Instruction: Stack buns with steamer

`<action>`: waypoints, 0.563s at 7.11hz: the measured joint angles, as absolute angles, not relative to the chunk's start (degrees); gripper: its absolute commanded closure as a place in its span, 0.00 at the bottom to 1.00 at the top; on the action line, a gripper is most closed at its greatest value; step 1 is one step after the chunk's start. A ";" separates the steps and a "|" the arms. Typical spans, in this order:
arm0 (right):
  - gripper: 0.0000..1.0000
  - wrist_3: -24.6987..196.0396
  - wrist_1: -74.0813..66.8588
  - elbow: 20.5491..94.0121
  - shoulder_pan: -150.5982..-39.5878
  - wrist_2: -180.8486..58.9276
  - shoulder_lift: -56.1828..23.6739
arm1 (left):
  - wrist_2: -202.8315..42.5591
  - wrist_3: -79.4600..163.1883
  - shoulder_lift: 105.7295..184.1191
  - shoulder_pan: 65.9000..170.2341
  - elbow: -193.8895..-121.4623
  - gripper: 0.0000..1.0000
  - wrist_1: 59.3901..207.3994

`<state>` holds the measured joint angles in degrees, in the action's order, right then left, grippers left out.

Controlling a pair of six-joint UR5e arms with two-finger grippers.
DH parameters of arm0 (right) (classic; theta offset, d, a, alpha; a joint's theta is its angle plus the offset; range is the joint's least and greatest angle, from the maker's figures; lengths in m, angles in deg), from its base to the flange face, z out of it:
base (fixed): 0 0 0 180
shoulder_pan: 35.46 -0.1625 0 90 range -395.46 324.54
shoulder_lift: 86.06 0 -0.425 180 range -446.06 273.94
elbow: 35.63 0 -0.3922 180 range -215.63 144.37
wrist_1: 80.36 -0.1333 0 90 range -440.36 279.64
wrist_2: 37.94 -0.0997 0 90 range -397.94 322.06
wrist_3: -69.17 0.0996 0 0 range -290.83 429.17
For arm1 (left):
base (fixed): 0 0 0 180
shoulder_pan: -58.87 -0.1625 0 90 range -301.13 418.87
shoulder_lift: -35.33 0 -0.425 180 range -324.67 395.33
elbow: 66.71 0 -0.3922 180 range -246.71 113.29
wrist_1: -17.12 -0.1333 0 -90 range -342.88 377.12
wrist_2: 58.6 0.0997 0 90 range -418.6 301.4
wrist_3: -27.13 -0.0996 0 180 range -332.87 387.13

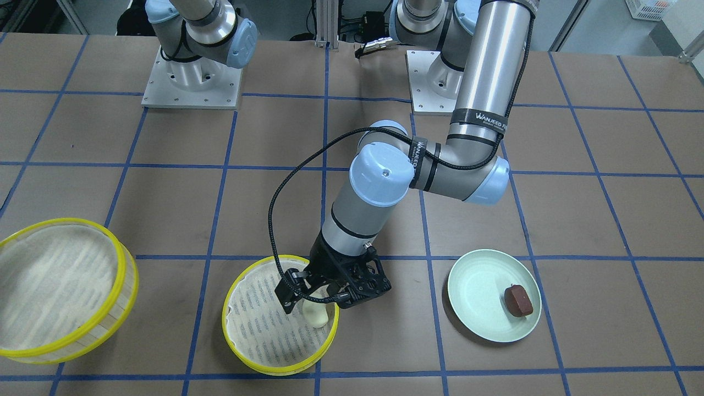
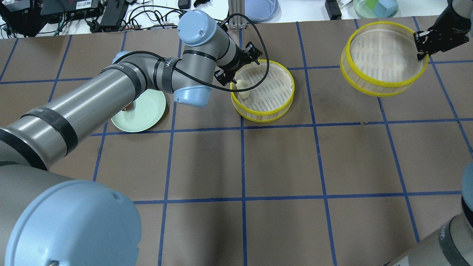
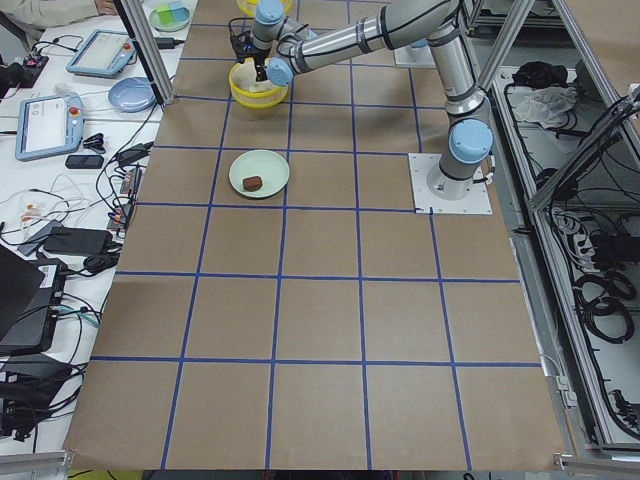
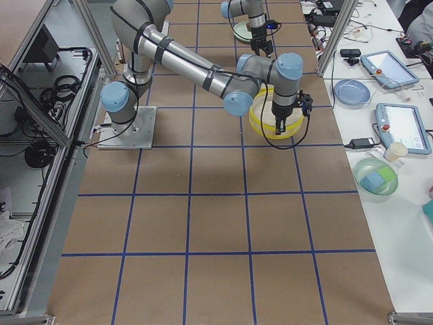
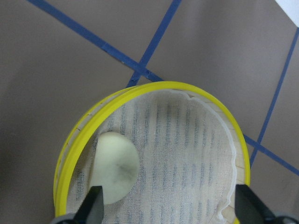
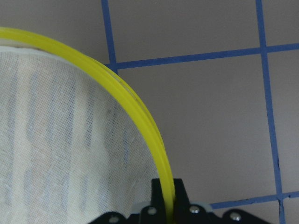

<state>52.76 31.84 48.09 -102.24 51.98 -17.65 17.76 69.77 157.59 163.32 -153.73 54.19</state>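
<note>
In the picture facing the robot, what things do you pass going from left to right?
Empty steamer tier → second steamer tier holding the white bun → green plate holding the brown bun.

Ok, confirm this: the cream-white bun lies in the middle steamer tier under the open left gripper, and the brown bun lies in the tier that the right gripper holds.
Not quite. The brown bun lies on the mint-green plate, as the exterior front-facing view shows; the steamer tier that the right gripper holds has only its cloth lining. The rest stands.
</note>
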 measured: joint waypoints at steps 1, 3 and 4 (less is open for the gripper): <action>1.00 56.18 31.86 49.27 -104.77 52.03 -16.54 | 17.87 61.18 156.70 160.38 -153.69 0.00 56.32; 1.00 63.77 31.88 50.95 -111.05 51.88 -14.71 | 18.35 42.25 153.94 152.30 -153.77 0.00 64.23; 1.00 68.64 31.93 51.29 -114.83 51.82 -14.57 | 18.90 33.96 152.68 147.48 -154.05 0.00 68.22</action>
